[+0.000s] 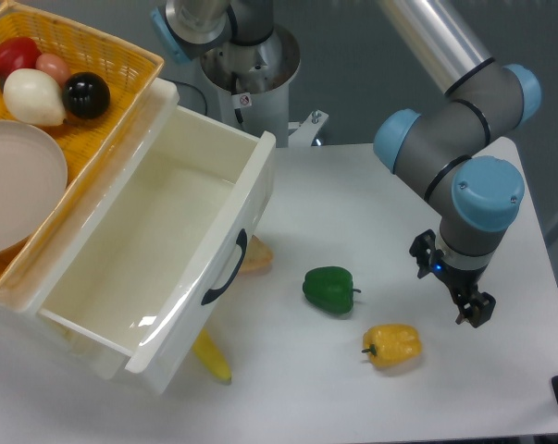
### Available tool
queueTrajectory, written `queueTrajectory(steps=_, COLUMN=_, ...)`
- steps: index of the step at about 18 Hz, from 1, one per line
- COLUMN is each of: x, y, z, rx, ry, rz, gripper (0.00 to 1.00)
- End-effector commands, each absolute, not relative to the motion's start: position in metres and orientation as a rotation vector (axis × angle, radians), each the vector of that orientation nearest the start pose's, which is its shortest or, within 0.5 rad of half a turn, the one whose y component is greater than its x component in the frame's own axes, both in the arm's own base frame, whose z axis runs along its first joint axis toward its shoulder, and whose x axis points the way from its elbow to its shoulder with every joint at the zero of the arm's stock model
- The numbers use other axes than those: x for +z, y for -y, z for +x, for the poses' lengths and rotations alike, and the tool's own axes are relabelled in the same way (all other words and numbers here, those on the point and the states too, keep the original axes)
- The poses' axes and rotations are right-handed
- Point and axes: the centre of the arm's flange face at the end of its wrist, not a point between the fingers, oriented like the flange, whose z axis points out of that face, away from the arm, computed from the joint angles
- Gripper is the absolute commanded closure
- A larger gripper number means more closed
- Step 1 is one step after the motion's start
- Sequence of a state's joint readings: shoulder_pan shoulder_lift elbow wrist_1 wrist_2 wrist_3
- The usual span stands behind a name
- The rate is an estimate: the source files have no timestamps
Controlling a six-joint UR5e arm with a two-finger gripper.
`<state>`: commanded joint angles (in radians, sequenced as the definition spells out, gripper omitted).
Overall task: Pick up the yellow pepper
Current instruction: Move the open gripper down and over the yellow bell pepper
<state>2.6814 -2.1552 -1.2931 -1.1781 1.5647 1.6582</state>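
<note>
The yellow pepper (392,345) lies on its side on the white bench (371,213), toward the front right, its short dark stem pointing left. Just up and to the left of it, a little apart, sits the green pepper (329,289), its stem pointing right. The end effector (470,303) hangs to the right of the yellow pepper and slightly above it in the picture, not touching it; its dark fingers are spread open. On the left, a white drawer (158,250) stands pulled open with a dark handle on its front. A long thin yellow object (211,357) pokes out from beneath its front corner, and a pale orange item (254,256) lies against its right side. Behind the drawer, a yellow basket (93,55) holds a pale plate (15,185), a white round item (33,97), a black ball (86,94) and a red item (12,57).
</note>
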Motion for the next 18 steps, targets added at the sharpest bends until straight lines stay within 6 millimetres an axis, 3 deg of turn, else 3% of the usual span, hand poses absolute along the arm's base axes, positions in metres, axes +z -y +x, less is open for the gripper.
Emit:
queueTrajectory(steps=5, x=0.299, y=-0.449, z=-0.574, rx=0.107, ry=-0.762, rz=-3.021, gripper=0.0)
queueTrajectory(steps=12, x=0.26, y=-0.456, z=-0.559, rx=0.127, ry=-0.663, rz=-2.864, gripper=0.0)
queueTrajectory(steps=18, x=0.23, y=-0.461, z=-0.564, rx=0.069, ry=-0.656, rz=-2.877, gripper=0.0)
